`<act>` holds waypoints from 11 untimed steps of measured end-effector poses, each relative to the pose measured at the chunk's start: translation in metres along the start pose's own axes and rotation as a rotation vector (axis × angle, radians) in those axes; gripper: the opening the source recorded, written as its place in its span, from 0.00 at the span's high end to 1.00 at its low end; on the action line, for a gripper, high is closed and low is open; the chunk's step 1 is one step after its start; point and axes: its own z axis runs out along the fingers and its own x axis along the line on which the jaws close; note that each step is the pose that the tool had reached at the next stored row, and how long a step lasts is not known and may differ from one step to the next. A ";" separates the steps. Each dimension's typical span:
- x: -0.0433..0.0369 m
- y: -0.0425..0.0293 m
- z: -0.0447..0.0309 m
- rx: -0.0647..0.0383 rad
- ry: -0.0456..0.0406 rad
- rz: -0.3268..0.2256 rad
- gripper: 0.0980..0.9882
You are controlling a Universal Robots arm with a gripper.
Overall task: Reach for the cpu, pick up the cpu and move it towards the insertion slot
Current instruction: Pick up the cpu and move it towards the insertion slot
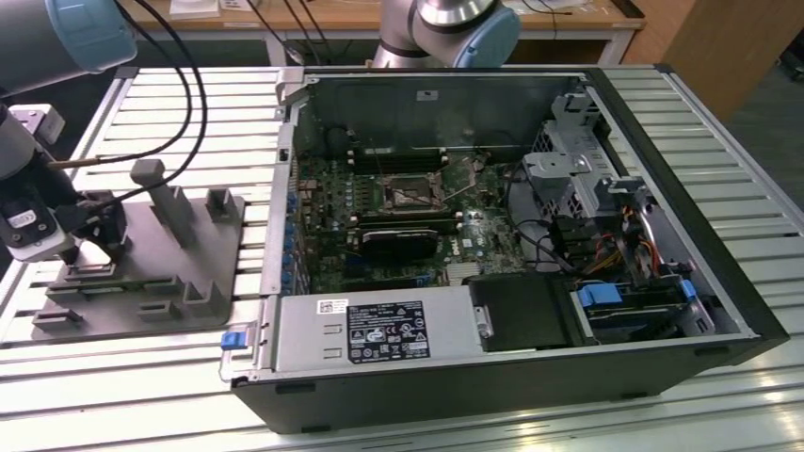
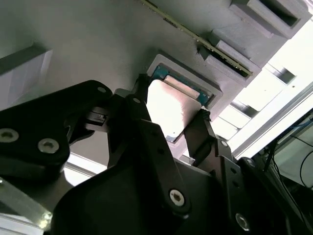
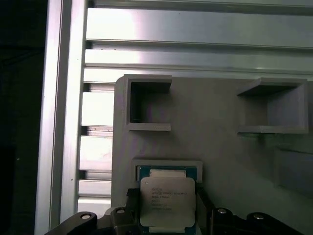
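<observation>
The two black fingers [image 2: 198, 133] are closed against opposite edges of the cpu [image 3: 167, 203], one on each side, so the chip is pinched between them. In both wrist views the cpu lies flat with its silvery face up, over a shallow square recess [image 3: 166, 163] in the grey plastic block [image 3: 220, 147]. A strip of green shows along one edge of the metal face. I cannot tell whether the chip rests on the recess floor or hangs just above it. Two box-shaped pockets [image 3: 149, 103] open in the block near the recess.

In the exterior view the block lies on the slatted metal tabletop [image 1: 188, 94] at the exterior view's left, with upright posts [image 1: 151, 184] rising from it. The arm [image 1: 25, 160] is bent down over its left side.

The open computer case [image 1: 703, 235] stands well apart, toward the exterior view's right. On its board, the insertion slot [image 1: 409, 193] shows a shiny frame around a dark centre, just beside a large black rectangular part [image 1: 402, 241].
</observation>
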 end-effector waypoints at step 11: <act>-0.0001 0.0015 -0.0269 0.000 0.0001 0.000 0.50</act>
